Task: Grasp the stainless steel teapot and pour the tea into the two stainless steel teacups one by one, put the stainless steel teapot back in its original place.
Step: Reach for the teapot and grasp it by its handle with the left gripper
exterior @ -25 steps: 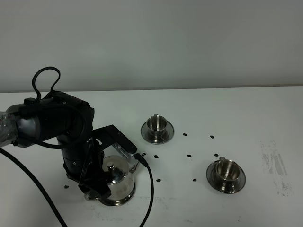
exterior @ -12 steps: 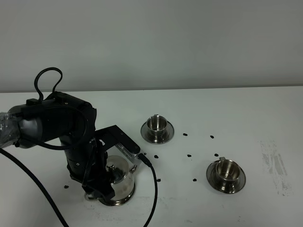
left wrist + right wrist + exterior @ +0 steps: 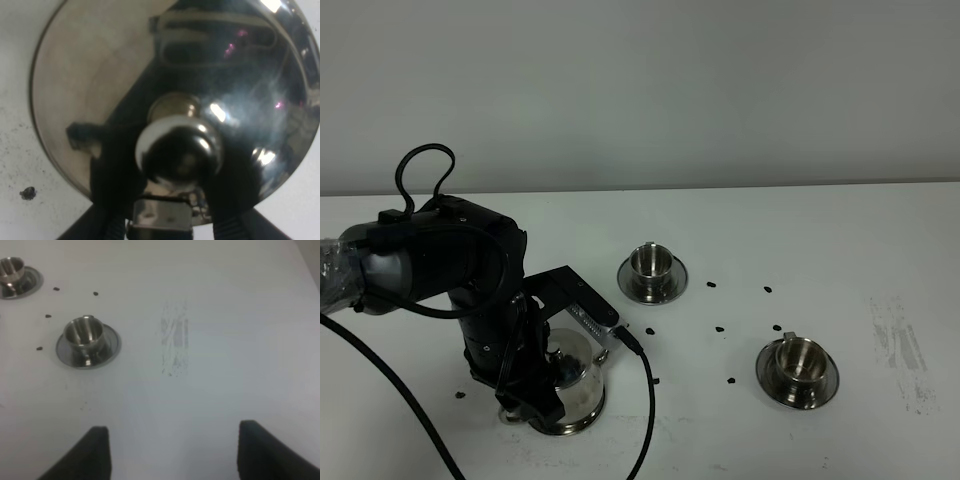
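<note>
Currently, left claw straddling handle of the stainless steel teapot, gripped or not cannot tell, teapot on table near front-left corner, right claw spread wide, holding nothing.

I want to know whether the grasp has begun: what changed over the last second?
The left arm edged closer over the stainless steel teapot, hiding more of it. The left gripper has its fingers on either side of the handle, but a firm hold cannot be confirmed. The teapot stayed on the table. Both teacups stayed put.
</note>
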`<action>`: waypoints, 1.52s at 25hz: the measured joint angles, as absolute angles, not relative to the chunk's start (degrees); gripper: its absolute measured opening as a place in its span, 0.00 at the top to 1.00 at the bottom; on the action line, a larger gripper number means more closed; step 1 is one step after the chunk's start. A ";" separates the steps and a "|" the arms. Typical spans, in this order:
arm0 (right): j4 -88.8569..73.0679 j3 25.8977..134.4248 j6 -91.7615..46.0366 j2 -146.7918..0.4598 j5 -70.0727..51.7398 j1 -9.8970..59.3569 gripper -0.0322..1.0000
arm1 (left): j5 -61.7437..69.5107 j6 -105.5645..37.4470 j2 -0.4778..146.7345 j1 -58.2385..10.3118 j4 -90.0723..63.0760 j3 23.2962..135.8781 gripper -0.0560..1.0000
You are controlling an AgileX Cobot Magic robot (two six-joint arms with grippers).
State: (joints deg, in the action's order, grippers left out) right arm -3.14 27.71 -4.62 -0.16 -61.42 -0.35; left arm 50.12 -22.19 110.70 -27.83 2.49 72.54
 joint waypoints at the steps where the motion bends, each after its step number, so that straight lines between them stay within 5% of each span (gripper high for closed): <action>1: -3.14 27.71 -4.62 -0.16 -61.42 -0.35 0.43 | 50.12 -22.19 110.70 -27.83 2.49 72.54 0.50; 38: -3.14 27.71 -4.62 -0.16 -61.42 -0.35 0.43 | 50.21 -22.28 110.70 -27.83 4.03 72.54 0.55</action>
